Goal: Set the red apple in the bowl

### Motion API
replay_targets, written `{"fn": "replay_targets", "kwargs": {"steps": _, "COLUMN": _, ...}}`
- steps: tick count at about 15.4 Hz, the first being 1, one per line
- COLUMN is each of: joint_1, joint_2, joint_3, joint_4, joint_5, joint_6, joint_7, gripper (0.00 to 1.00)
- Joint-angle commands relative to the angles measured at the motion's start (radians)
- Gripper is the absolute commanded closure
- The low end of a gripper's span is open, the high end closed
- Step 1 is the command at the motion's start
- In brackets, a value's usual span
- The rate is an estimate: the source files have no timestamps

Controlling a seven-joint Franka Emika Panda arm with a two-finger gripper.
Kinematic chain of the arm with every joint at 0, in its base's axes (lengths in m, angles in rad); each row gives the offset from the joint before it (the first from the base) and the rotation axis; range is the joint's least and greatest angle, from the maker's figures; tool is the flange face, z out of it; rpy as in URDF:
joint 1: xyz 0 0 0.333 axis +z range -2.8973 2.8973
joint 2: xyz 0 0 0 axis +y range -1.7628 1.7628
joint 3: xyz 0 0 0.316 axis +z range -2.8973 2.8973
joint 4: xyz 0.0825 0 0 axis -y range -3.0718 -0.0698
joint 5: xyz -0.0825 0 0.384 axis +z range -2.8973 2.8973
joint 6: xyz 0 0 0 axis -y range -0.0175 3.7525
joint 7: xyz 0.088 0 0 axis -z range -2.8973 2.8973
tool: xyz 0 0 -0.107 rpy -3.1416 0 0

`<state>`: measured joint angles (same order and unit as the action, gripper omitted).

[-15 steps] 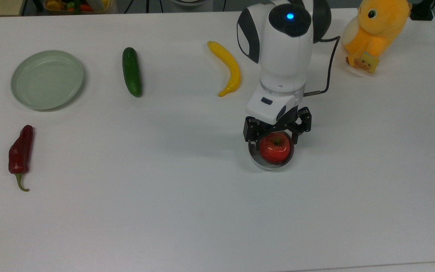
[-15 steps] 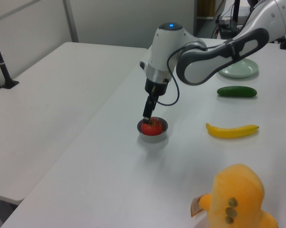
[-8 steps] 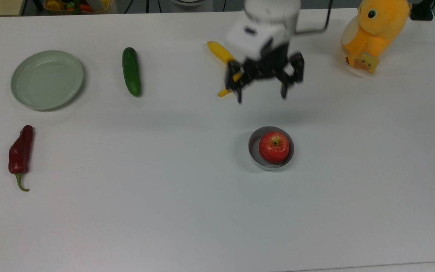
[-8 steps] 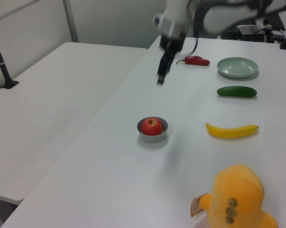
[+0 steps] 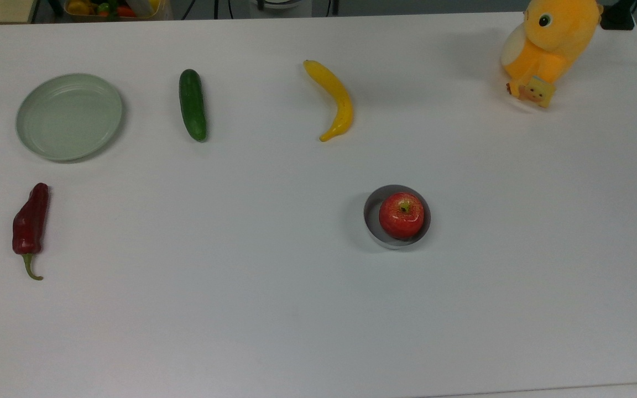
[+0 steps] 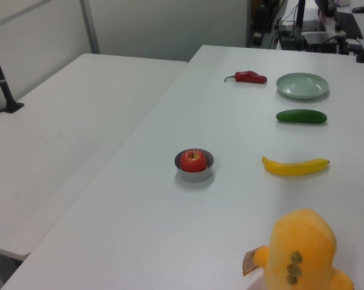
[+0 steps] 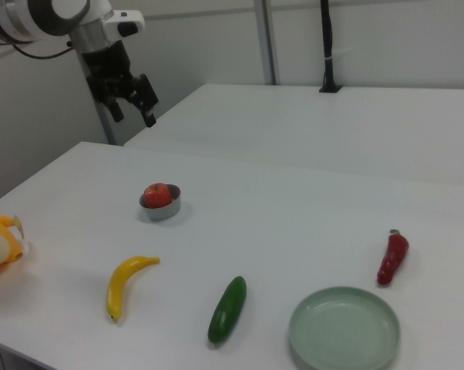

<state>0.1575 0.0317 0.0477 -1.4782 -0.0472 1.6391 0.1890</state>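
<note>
The red apple sits stem up inside the small grey bowl, on the white table right of centre in the top view. The left view has the apple in the bowl at mid-table, and the right view has the apple in the bowl too. My gripper hangs high in the air at the right view's upper left, well above and apart from the bowl, open with nothing between its fingers.
On the table lie a yellow banana, a green cucumber, a pale-green plate and a dark-red chili pepper. An orange plush toy stands at the top view's far right corner. A second white table adjoins it.
My gripper let go of the apple in the bowl, rose and pulled back out of the top view. The apple and bowl stayed in place.
</note>
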Motion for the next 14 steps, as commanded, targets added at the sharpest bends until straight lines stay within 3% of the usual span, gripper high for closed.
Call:
{"fn": "replay_targets", "kwargs": {"steps": 1, "joint_1": -0.042, "joint_2": -0.116, "joint_3": 0.001, "joint_4": -0.145, "joint_5": 0.058, "joint_6": -0.019, "joint_7": 0.021, "gripper": 0.00}}
{"fn": "replay_targets", "kwargs": {"steps": 4, "joint_1": -0.044, "joint_2": -0.164, "joint_3": -0.002, "joint_4": -0.220, "joint_5": 0.079, "joint_6": -0.002, "joint_7": -0.003, "gripper": 0.00}}
{"fn": "replay_targets", "kwargs": {"steps": 8, "joint_1": -0.055, "joint_2": -0.156, "joint_3": -0.022, "joint_4": -0.218, "joint_5": 0.107, "joint_6": -0.001, "joint_7": -0.189, "gripper": 0.00}}
{"fn": "replay_targets", "kwargs": {"steps": 14, "joint_1": -0.056, "joint_2": -0.127, "joint_3": -0.028, "joint_4": -0.211, "joint_5": 0.107, "joint_6": 0.027, "joint_7": -0.198, "gripper": 0.00}}
